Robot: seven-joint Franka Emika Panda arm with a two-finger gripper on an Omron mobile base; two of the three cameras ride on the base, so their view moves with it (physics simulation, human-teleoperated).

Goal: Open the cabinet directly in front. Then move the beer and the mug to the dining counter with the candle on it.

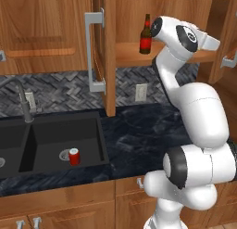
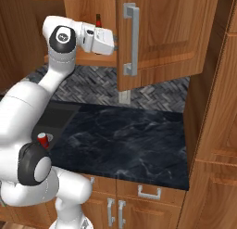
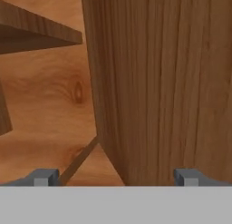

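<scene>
We see our gripper (image 3: 115, 177) with its jaws spread wide and nothing between them, reaching into the open cabinet (image 1: 109, 52). In the hand view the two fingertips (image 3: 43, 177) stand far apart, and the edge of a wooden panel rises straight ahead, between them. A shelf (image 3: 36, 35) juts out above and to the left of the jaws.

The beer (image 1: 146, 34) stands upright on the cabinet shelf, just beside the hand, on its left in the left base view. In the right base view its red neck shows just behind the hand.

Well below the jaws, a red can (image 1: 74, 156) stands in the black sink (image 1: 97, 130). We cannot make out the mug.
</scene>
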